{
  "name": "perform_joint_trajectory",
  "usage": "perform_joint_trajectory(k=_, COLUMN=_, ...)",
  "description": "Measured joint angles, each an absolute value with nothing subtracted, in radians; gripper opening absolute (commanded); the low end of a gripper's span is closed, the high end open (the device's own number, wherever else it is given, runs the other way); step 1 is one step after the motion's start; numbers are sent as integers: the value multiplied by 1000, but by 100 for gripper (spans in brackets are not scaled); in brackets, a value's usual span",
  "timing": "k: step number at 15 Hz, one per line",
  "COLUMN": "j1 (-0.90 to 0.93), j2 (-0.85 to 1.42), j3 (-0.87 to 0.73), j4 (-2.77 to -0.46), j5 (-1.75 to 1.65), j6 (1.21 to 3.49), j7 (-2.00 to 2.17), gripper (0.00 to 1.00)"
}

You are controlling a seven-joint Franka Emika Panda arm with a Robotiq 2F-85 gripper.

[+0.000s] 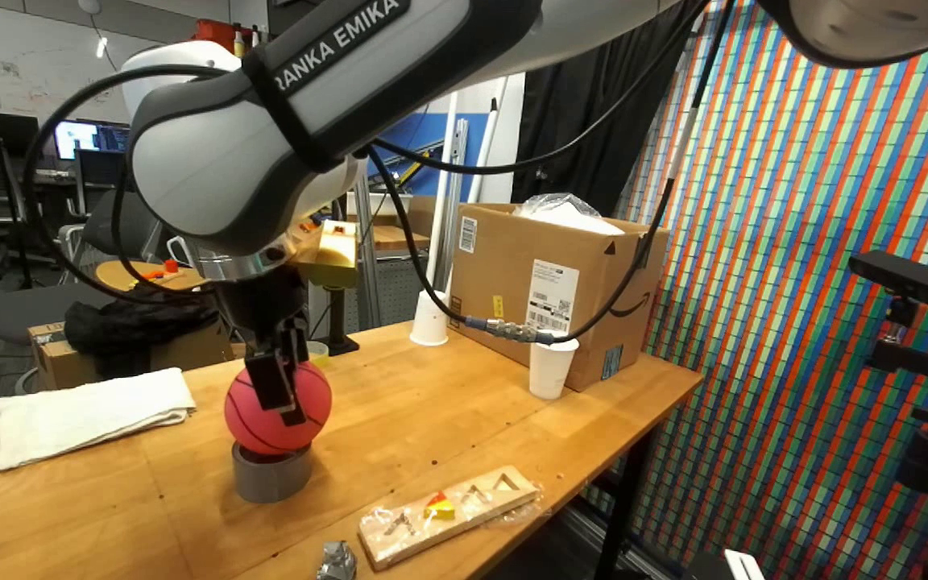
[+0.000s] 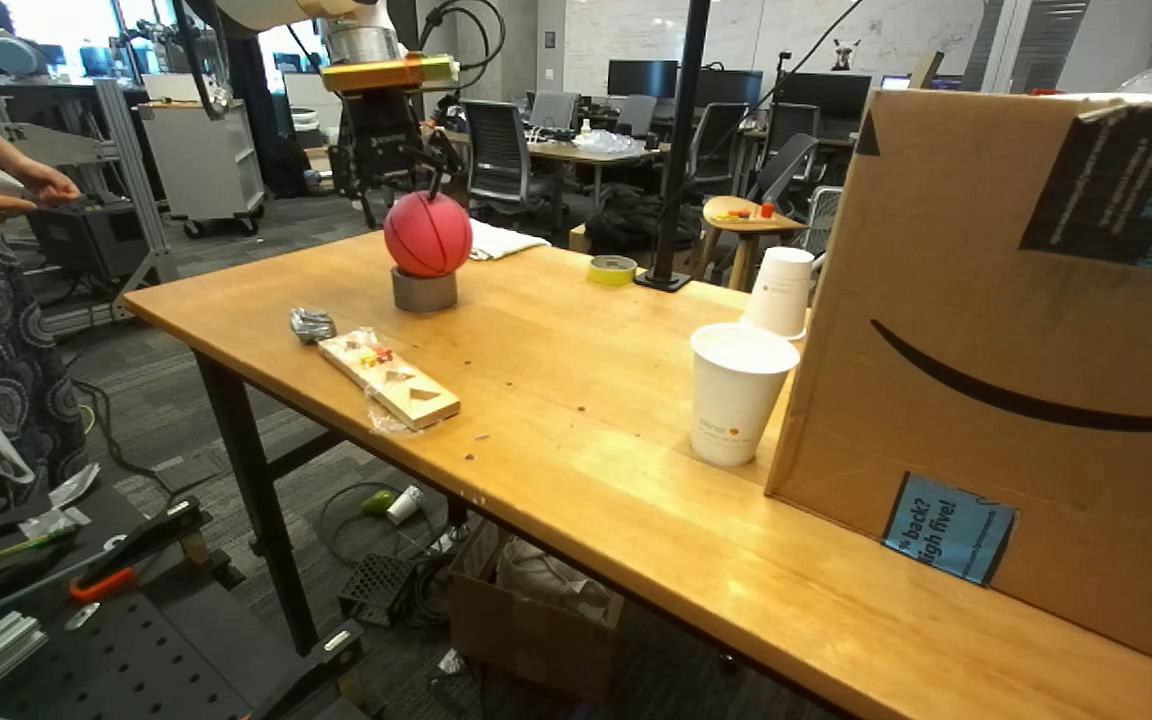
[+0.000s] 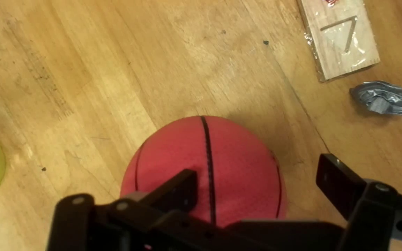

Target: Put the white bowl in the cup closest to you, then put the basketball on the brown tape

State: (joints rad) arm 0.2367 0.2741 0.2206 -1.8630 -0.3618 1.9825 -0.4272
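The reddish basketball point(image 1: 242, 415) rests on top of the grey-brown tape roll point(image 1: 273, 479). Both also show in an exterior view, the basketball point(image 2: 428, 236) and the tape point(image 2: 424, 291). My gripper point(image 3: 257, 176) is open. In the wrist view one finger is over the basketball point(image 3: 236, 157) and the other is out past its right side, over the table. The tape is hidden under the ball there. The white bowl is not visible in any view. An upright white cup point(image 1: 551, 369) stands by the box; another white cup point(image 1: 429, 321) stands upside down behind it.
A big cardboard box point(image 2: 936, 330) stands at one table end. A wooden tray point(image 1: 448, 519) and a crumpled silver wrapper point(image 1: 337, 561) lie near the table edge. A folded white cloth point(image 1: 89, 415), a yellow tape roll point(image 2: 612, 270) and a black pole point(image 2: 671, 200) are also on the table.
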Motion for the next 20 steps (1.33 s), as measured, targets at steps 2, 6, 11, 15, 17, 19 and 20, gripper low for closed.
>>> perform_joint_trajectory(k=2, j1=241, j2=266, j3=235, j4=-1863, j5=-348, j6=1966, j7=-420, gripper=100)
perform_joint_trajectory(k=6, j1=261, j2=254, j3=258, j4=-1863, j5=-340, j6=1946, j7=-403, gripper=100)
perform_joint_trajectory(k=11, j1=267, j2=245, j3=259, j4=-1863, j5=-340, j6=1928, j7=-397, gripper=100)
perform_joint_trajectory(k=15, j1=266, j2=229, j3=259, j4=-1863, j5=-340, j6=1928, j7=-397, gripper=100)
perform_joint_trajectory(k=17, j1=265, j2=211, j3=257, j4=-1860, j5=-341, j6=1928, j7=-397, gripper=100)
perform_joint_trajectory(k=19, j1=261, j2=189, j3=252, j4=-1855, j5=-342, j6=1928, j7=-397, gripper=100)
perform_joint_trajectory(k=20, j1=258, j2=178, j3=249, j4=-1851, j5=-342, j6=1928, j7=-397, gripper=100)
